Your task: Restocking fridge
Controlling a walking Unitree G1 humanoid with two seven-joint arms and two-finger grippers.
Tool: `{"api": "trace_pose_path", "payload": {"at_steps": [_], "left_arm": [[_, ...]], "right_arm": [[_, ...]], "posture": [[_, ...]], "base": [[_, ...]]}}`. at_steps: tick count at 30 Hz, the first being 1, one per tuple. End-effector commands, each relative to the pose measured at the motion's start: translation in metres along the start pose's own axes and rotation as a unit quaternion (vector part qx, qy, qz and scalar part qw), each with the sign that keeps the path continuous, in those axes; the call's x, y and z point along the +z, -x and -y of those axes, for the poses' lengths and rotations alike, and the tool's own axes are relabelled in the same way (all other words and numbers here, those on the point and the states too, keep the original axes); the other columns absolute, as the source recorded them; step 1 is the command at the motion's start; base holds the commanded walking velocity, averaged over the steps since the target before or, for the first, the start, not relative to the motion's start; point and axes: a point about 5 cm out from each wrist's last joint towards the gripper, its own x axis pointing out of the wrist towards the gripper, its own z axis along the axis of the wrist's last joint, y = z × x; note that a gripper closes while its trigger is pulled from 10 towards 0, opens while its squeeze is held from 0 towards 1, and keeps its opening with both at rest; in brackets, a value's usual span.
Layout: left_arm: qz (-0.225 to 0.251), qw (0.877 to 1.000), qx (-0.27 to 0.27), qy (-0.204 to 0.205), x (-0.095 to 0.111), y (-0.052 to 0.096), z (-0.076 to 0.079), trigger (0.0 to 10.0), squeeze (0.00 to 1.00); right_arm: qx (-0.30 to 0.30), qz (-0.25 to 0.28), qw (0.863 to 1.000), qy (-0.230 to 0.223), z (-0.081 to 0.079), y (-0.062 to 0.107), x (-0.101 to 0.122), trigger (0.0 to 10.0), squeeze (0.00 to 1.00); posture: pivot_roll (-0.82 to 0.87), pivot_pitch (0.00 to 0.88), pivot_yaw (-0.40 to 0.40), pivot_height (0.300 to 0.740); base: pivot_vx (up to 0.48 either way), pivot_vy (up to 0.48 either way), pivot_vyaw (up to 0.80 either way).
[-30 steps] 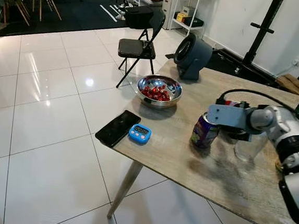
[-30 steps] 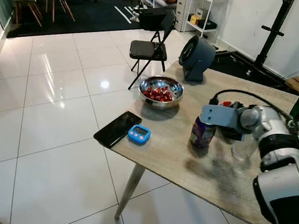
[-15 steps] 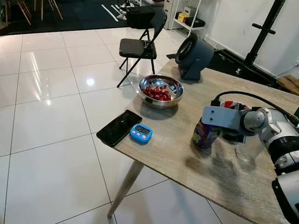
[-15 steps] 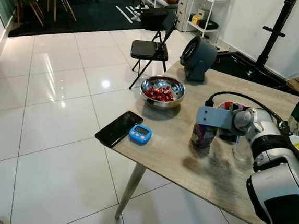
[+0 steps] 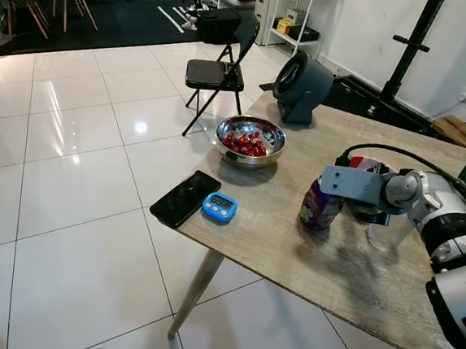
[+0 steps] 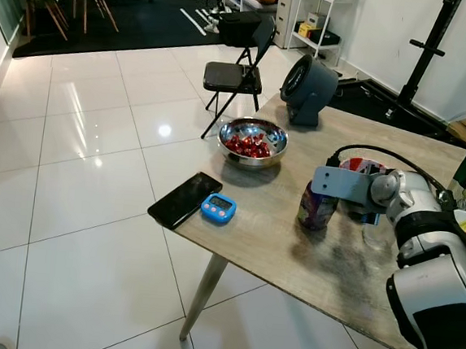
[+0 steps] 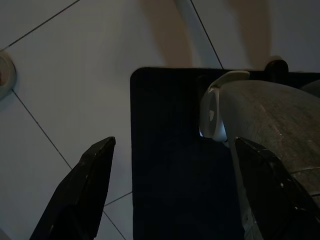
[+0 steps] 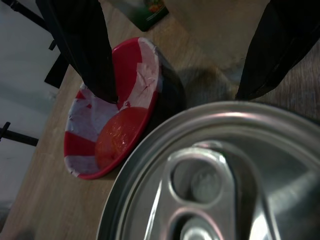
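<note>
A purple drink can (image 5: pixel 321 208) stands upright on the wooden table (image 5: pixel 275 252). My right gripper (image 5: pixel 351 203) is level with the can's top and close behind it, its grey wrist plate hiding the fingers in the eye views. In the right wrist view the can's silver lid (image 8: pixel 220 180) is very near, and the two black fingers (image 8: pixel 85 45) stand wide apart beyond it, open and holding nothing. Past them is a red and white bowl (image 8: pixel 107 125). My left gripper (image 7: pixel 175 141) hangs open above the tiled floor.
A clear glass (image 5: pixel 387 233) stands right of the can. A steel bowl of red fruit (image 5: pixel 249 141), a black phone (image 5: pixel 184 198) and a blue timer (image 5: pixel 218 207) lie near the table's left edge. A grey fan (image 5: pixel 301 86) is at the back, a folding chair (image 5: pixel 216 71) beyond.
The view has hardly shifted. My right gripper has stayed at the can with almost no movement, and the can has not moved.
</note>
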Motion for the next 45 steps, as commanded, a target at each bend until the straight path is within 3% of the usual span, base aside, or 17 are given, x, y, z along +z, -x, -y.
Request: {"api": "trace_pose_path", "payload": {"at_steps": [1, 7, 8, 18, 19, 20, 23, 24, 25, 26, 27, 28, 29, 45], "left_arm": [[-0.024, 1.0, -0.011, -0.001, -0.013, 0.001, 0.006, 10.0, 0.0], [-0.025, 1.0, -0.011, 0.0, -0.014, 0.001, 0.006, 10.0, 0.0], [-0.025, 1.0, -0.011, 0.0, -0.014, 0.001, 0.006, 10.0, 0.0], [-0.025, 1.0, -0.011, 0.0, -0.014, 0.001, 0.006, 10.0, 0.0], [-0.025, 1.0, -0.012, 0.001, -0.014, 0.001, 0.007, 10.0, 0.0], [-0.025, 1.0, -0.012, 0.001, -0.014, 0.001, 0.008, 10.0, 0.0], [-0.027, 1.0, -0.014, 0.0, -0.015, 0.001, 0.009, 10.0, 0.0], [-0.027, 1.0, -0.014, 0.0, -0.015, 0.001, 0.01, 10.0, 0.0], [-0.027, 1.0, -0.014, 0.0, -0.015, 0.001, 0.01, 10.0, 0.0], [-0.027, 1.0, -0.014, 0.0, -0.015, 0.001, 0.01, 10.0, 0.0], [-0.027, 1.0, -0.014, -0.001, -0.014, 0.001, 0.01, 10.0, 0.0], [-0.027, 1.0, -0.014, -0.001, -0.014, 0.0, 0.01, 10.0, 0.0], [-0.027, 1.0, -0.014, -0.001, -0.014, 0.0, 0.01, 10.0, 0.0], [-0.027, 1.0, -0.013, 0.003, -0.015, 0.0, 0.011, 10.0, 0.0]], "right_arm": [[0.017, -0.016, 1.0, -0.018, -0.005, -0.001, -0.009, 10.0, 0.0], [0.024, -0.031, 0.999, -0.025, -0.004, 0.002, -0.014, 10.0, 0.0], [0.026, -0.033, 0.999, -0.027, -0.003, 0.002, -0.015, 8.8, 0.0], [0.026, -0.033, 0.999, -0.027, -0.003, 0.002, -0.015, 8.8, 0.0], [0.028, -0.035, 0.999, -0.028, -0.002, 0.003, -0.016, 4.4, 0.0], [0.027, -0.035, 0.999, -0.029, -0.001, 0.004, -0.017, 10.0, 0.0], [0.032, -0.035, 0.998, -0.031, -0.001, 0.005, -0.018, 10.0, 0.0], [0.036, -0.035, 0.998, -0.033, -0.002, 0.004, -0.018, 4.9, 0.0], [0.036, -0.035, 0.998, -0.033, -0.002, 0.004, -0.018, 4.9, 0.0], [0.038, -0.034, 0.998, -0.033, -0.003, 0.004, -0.018, 0.7, 0.0], [0.038, -0.033, 0.998, -0.034, -0.004, 0.004, -0.017, 0.0, 0.0], [0.035, -0.032, 0.998, -0.032, -0.004, 0.003, -0.016, 7.0, 0.0], [0.033, -0.03, 0.998, -0.034, -0.004, 0.003, -0.016, 10.0, 0.0], [0.051, -0.001, 0.998, -0.036, -0.006, 0.001, -0.006, 10.0, 0.0]], "posture": [[0.0, 0.108, -0.015, 0.74], [0.0, 0.107, -0.018, 0.74], [0.0, 0.107, -0.019, 0.74], [0.0, 0.107, -0.019, 0.74], [0.0, 0.107, -0.02, 0.74], [-0.01, 0.107, -0.019, 0.74], [-0.01, 0.107, -0.018, 0.74], [-0.01, 0.107, -0.019, 0.74], [-0.01, 0.107, -0.019, 0.74], [-0.01, 0.107, -0.019, 0.74], [-0.01, 0.105, -0.018, 0.74], [-0.01, 0.106, -0.018, 0.74], [-0.01, 0.106, -0.018, 0.74], [0.0, 0.1, -0.03, 0.74]], "base": [[0.0, 0.0, 0.0], [0.0, 0.0, 0.0], [0.0, 0.0, 0.0], [0.0, 0.0, 0.0], [0.0, 0.0, 0.0], [0.0, 0.0, 0.0], [0.0, 0.0, 0.0], [0.0, 0.0, 0.0], [0.0, 0.0, 0.0], [0.0, 0.0, 0.0], [0.0, 0.0, 0.0], [0.0, 0.0, 0.0], [0.0, 0.0, 0.0], [0.0, 0.0, 0.0]]}}
